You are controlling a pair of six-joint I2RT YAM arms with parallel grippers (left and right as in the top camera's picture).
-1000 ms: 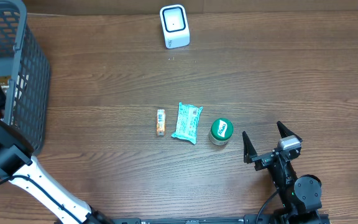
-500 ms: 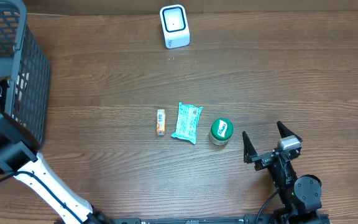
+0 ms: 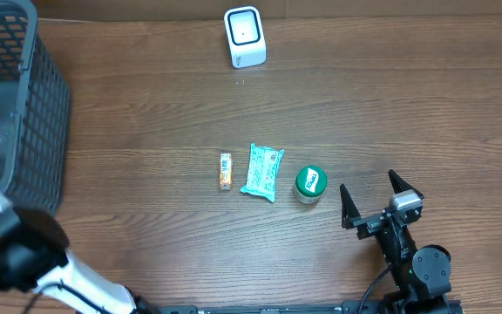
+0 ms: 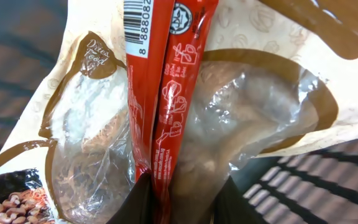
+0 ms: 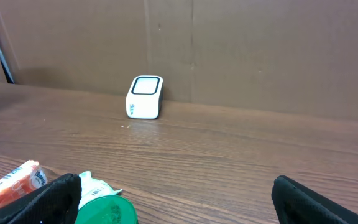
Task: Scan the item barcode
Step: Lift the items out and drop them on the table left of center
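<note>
Though blurred overhead, left hand (image 4: 179,200) pinches red sachet (image 4: 166,93), barcode (image 4: 140,28) showing.

left arm (image 3: 77,281): white, black joint | right tool (image 3: 367,180): black, seemingly grey-capped

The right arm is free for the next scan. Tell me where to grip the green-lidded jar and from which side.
Probably grip the green-lidded jar across its side wall, below the lid, coming from its right, where the open right gripper sits. It stands upright, and the teal packet lies near its left.
</note>
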